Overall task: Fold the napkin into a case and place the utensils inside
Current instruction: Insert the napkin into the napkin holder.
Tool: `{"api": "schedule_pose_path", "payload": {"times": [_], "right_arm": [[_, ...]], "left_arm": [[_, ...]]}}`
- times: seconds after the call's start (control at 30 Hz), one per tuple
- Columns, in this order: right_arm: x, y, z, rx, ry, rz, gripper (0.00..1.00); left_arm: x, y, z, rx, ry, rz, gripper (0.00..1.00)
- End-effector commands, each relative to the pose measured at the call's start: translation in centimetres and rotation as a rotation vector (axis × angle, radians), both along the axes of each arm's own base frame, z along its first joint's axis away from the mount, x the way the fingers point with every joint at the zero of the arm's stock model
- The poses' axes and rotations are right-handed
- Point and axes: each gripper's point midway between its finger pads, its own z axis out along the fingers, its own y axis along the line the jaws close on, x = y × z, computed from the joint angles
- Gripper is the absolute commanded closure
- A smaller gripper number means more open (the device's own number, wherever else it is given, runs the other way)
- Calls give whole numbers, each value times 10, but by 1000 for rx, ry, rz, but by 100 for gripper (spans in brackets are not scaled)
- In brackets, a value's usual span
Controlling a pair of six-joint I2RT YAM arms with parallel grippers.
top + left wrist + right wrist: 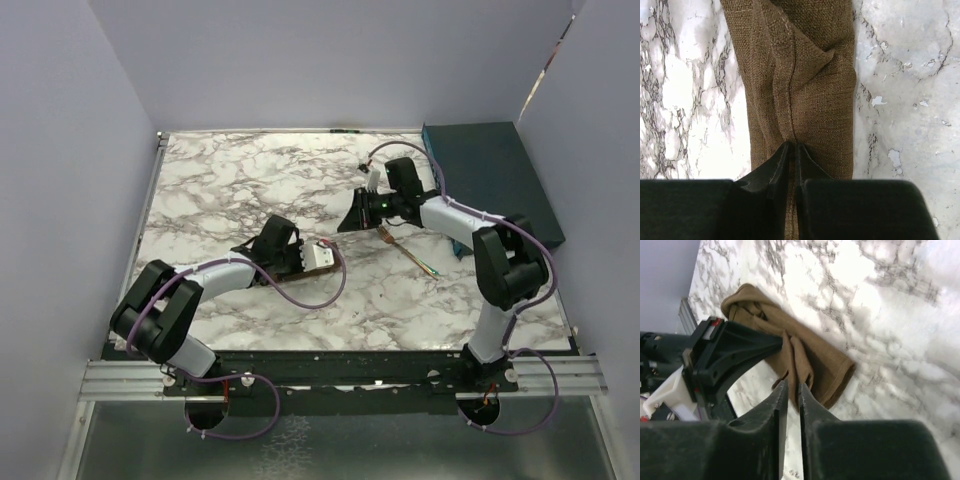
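The fork (410, 255) lies seemingly just right of the napkin (805, 75), box (490, 170) behind both

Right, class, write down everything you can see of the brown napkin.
The napkin is coarse-woven brown cloth, folded into a narrow oblong strip that lies on the marble table. A raised crease runs along its middle, and one flap folds over diagonally beside it. In the right wrist view one end looks bunched and rounded, while the other shows a stitched hem. The left gripper pinches the central crease.
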Motion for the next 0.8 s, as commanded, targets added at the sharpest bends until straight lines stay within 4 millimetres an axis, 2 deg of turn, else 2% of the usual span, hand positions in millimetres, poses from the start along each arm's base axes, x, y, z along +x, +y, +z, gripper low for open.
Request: {"api": "schedule_pose_path", "payload": {"times": [0.0, 0.1, 0.2, 0.37, 0.5, 0.77], "right_arm": [[-20, -4, 8, 48, -40, -71, 92], [-47, 7, 10, 115, -29, -30, 99], [-67, 27, 4, 130, -21, 20, 100], [-78, 53, -7, 159, 10, 86, 100], [-72, 59, -25, 135, 32, 79, 100], [-41, 59, -58, 30, -19, 7, 100]], "left_arm": [[-25, 17, -30, 59, 152, 44, 89], [-23, 17, -29, 57, 147, 54, 90], [-20, 19, -30, 64, 126, 51, 90], [-14, 19, -28, 64, 104, 60, 90], [-15, 21, -29, 76, 97, 51, 90], [-17, 21, -30, 87, 82, 10, 90]]}}
